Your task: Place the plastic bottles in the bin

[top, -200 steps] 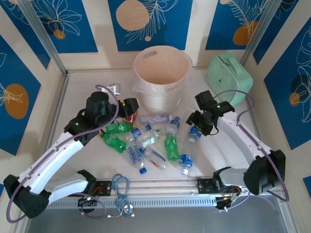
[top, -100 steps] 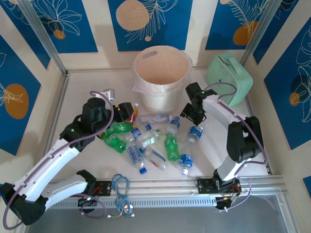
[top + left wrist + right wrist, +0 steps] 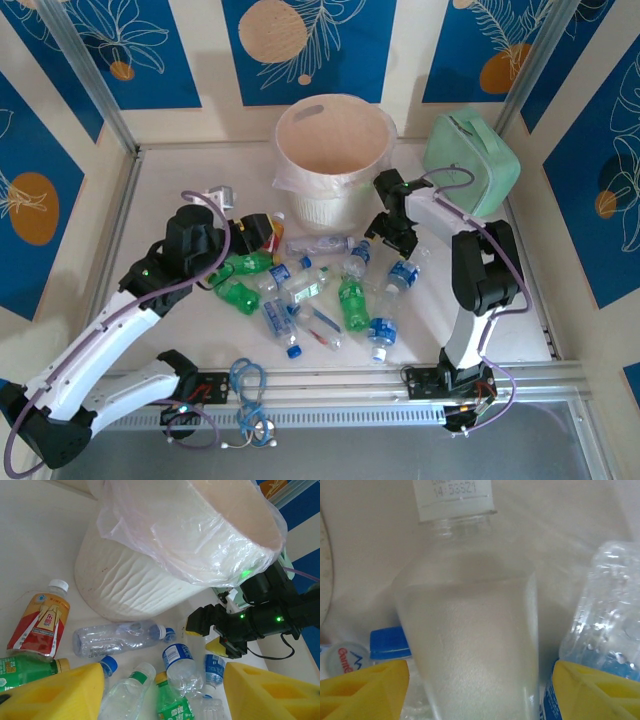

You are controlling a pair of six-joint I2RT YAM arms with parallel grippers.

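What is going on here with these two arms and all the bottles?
Two robot arms are working to move plastic bottles from the table into the white bin. The bottles lie in a heap in front of the bin. The right gripper is open around a clear bottle with a white cap close to the bin, and has not yet closed on it. The left gripper is also open, above the left end of the heap, near a bottle with a red-orange label.

light: bright, even | shadows: soft | right wrist: blurred close-up
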